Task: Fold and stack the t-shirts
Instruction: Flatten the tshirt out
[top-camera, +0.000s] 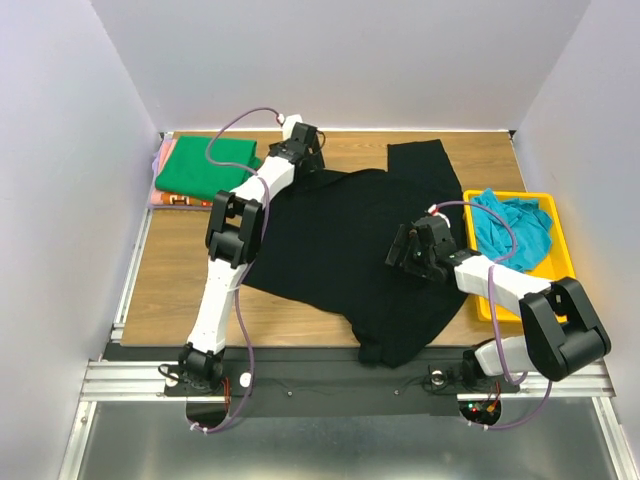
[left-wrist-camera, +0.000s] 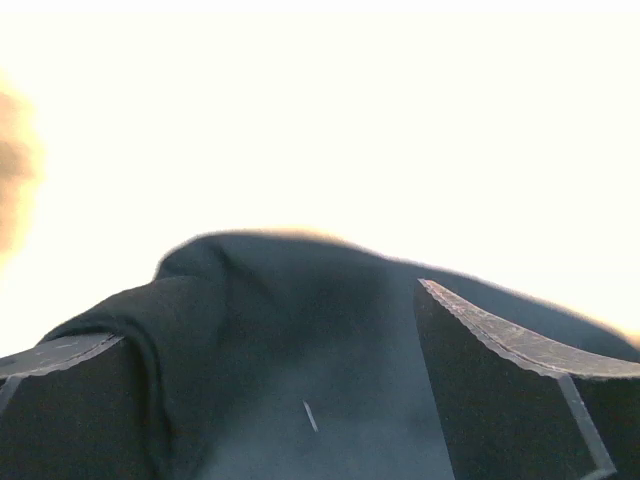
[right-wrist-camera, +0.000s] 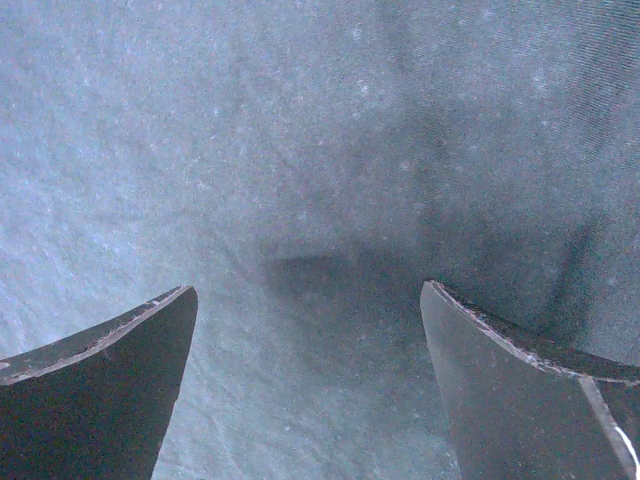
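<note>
The black t-shirt (top-camera: 350, 250) lies spread flat over the middle of the table. My left gripper (top-camera: 310, 158) is at its far left edge, jaws open, and black cloth (left-wrist-camera: 300, 340) bulges between the fingers in the left wrist view, where the gripper (left-wrist-camera: 268, 310) sits low. My right gripper (top-camera: 400, 255) is open just above the shirt's right half; only black cloth (right-wrist-camera: 300, 150) shows between its fingers (right-wrist-camera: 308, 288). The bright green shirt (top-camera: 205, 167) lies folded at the back left on the orange-pink one (top-camera: 165, 198). The teal-blue shirt (top-camera: 515, 230) is crumpled in a tray.
The yellow plastic tray (top-camera: 560, 265) stands at the table's right edge. White walls close in the back and both sides. A metal rail (top-camera: 130, 290) runs along the left edge. A sleeve of the black shirt hangs over the near edge by the arm bases.
</note>
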